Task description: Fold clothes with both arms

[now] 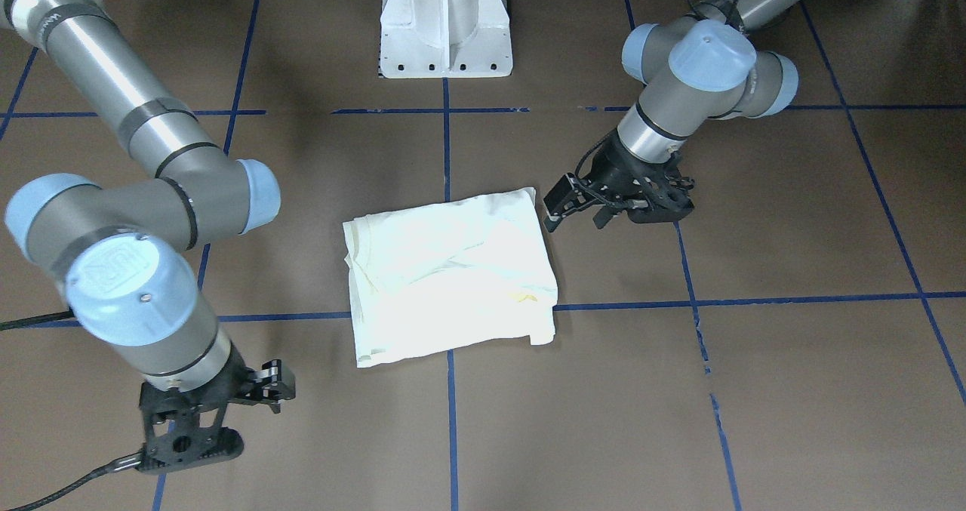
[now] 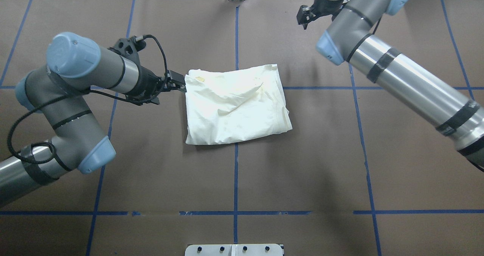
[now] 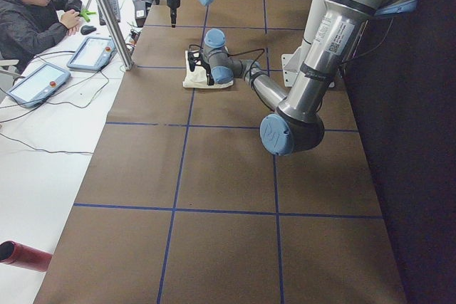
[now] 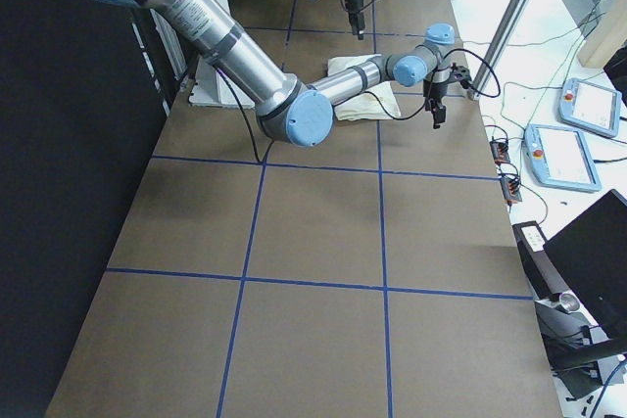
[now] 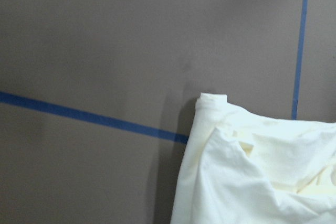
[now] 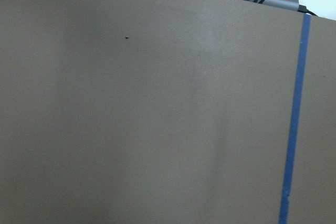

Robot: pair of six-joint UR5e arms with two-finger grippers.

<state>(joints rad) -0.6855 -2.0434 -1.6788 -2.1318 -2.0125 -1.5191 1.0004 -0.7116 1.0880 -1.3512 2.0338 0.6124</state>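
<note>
The clothes are one cream-white shirt (image 1: 449, 277) lying folded into a rough rectangle at the middle of the brown table, plain side up; it also shows as the shirt (image 2: 236, 108) from overhead. My left gripper (image 1: 562, 209) hovers just off one shirt corner, fingers apart and holding nothing. From overhead the left gripper (image 2: 177, 84) sits at the shirt's far-left corner. The left wrist view shows that loose corner of the shirt (image 5: 252, 171) on the table. My right gripper (image 2: 304, 18) hangs well away from the shirt near the table's far edge; its jaws are unclear.
The white pedestal (image 1: 445, 24) stands at the robot's side of the table. Blue tape lines (image 2: 236, 172) cross the brown surface. A seated person (image 3: 35, 12) and tablets (image 3: 92, 51) are at a white side table, beside a metal post (image 3: 107, 12).
</note>
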